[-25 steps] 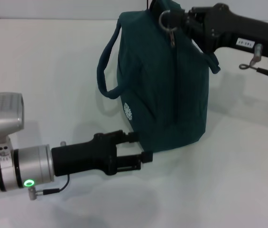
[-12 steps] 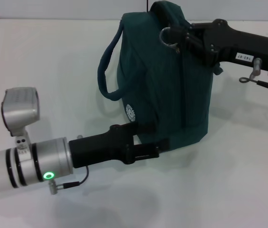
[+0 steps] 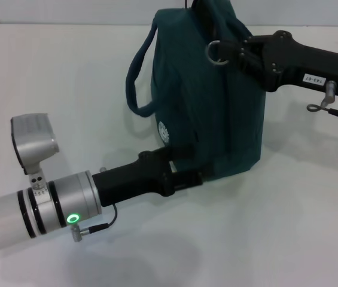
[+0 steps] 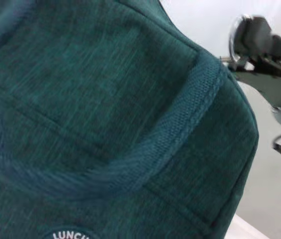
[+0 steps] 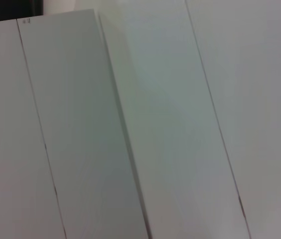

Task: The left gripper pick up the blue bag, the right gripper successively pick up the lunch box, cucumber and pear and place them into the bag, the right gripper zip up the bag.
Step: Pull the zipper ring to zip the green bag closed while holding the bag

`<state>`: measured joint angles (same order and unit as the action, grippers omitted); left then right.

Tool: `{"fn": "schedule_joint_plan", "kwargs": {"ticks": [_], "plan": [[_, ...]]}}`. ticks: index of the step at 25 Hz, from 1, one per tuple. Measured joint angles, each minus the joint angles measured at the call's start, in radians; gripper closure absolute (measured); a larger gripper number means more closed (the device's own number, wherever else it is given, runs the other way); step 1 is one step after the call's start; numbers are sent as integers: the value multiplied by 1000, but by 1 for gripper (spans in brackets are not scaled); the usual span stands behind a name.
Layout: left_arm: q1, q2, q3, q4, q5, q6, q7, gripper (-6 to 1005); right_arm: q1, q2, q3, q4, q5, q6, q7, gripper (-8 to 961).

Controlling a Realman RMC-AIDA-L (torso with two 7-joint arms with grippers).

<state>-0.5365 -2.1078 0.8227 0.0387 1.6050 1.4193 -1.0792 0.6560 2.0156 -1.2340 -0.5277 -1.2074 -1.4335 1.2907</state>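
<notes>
The blue bag stands upright mid-table with its top closed, one loop handle hanging toward my left. My left gripper is pressed against the bag's lower front edge, just below the round white logo. The left wrist view is filled with the bag and its handle strap. My right gripper is at the bag's top, shut on the zipper pull, whose metal ring sticks out past the claw. The lunch box, cucumber and pear are out of view.
The white table spreads around the bag. A thin cable hangs under the right arm. The right wrist view shows only pale panels.
My left gripper has pushed forward until it touches the bag's base. The right gripper and the ring have shifted down and slightly right along the bag's top.
</notes>
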Motion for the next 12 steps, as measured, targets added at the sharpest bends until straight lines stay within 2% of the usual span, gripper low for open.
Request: {"fn": "schedule_joint_plan", "kwargs": {"ticks": [8,12], "plan": [[16,7,1,16,-49,-2,7,186,-11,-1,8,0,2,-13,-1,935],[28,12,-1,84,-49,-5,-56,186,-12,-2,10,0,4,-23,0,935]]}}
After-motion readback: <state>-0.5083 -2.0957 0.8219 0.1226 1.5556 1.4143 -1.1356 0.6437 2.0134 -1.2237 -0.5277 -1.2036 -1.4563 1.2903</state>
